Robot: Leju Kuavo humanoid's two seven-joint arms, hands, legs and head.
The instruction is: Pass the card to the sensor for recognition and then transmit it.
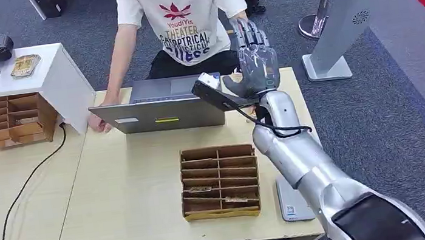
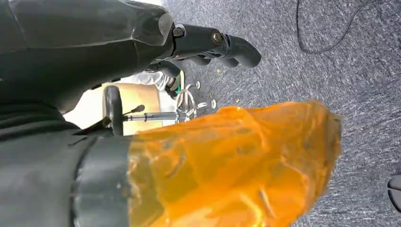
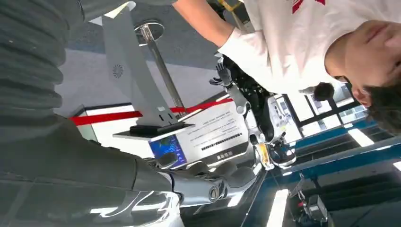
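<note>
1. Holding our right hand (image 1: pixel 258 59) upright just beside the laptop (image 1: pixel 159 105), palm toward the person (image 1: pixel 185 19); it grips no card.
2. Cards (image 1: pixel 235 200) lie in the box (image 1: pixel 217 151), nearer us than the laptop.
3. Our left hand (image 2: pixel 198 42) hangs loose, holding nothing.

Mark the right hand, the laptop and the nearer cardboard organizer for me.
right hand (image 1: pixel 257 62), head view, on the back of the raised palm.
laptop (image 1: pixel 160 114), head view, on the grey lid's outer face.
cardboard organizer (image 1: pixel 220 181), head view, on the middle slot dividers.
</note>
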